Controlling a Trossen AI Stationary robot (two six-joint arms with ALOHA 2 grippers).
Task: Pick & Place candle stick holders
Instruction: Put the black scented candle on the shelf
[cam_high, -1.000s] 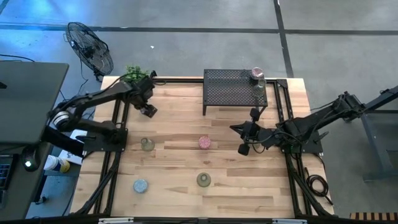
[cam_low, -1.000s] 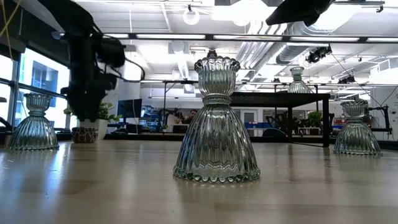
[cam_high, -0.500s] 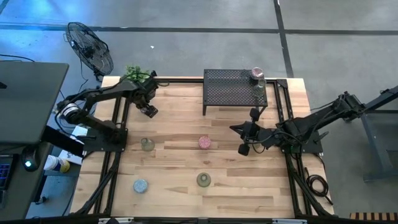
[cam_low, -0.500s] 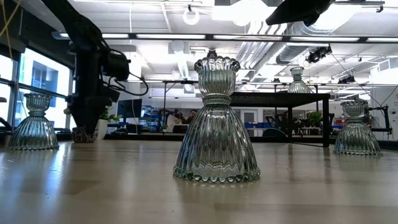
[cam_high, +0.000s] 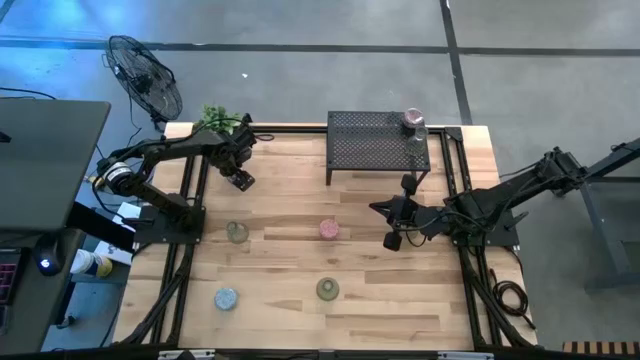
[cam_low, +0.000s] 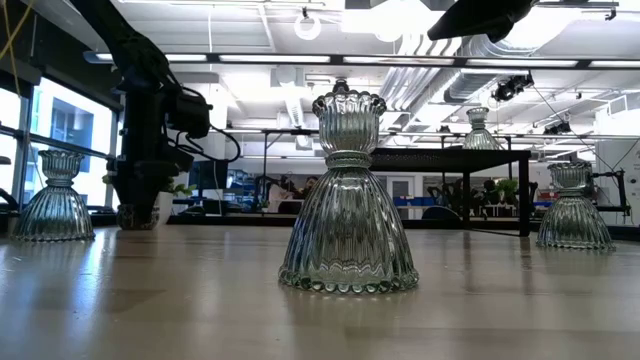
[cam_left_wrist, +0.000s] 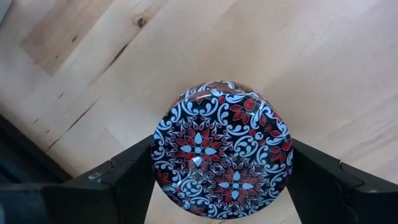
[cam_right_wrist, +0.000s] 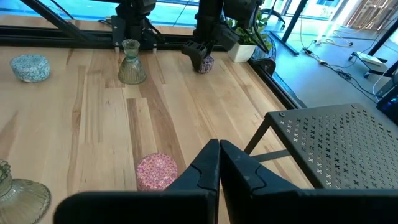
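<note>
While the right gripper (cam_right_wrist: 217, 163) is kept pressed together near the table's middle, the left gripper (cam_left_wrist: 221, 171) is set low at the far-left corner. A red-patterned round holder (cam_left_wrist: 222, 148) is seen on the wood directly between its fingers (cam_left_wrist: 118, 180), which have already closed on it.

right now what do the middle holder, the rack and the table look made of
Holder: clear ribbed glass, likely; the room shows through it and the ribs glint.
Rack: black perforated metal, matte, by its punched holes and thin legs.
Table: pale wood planks with visible grain and knots, satin sheen.
</note>
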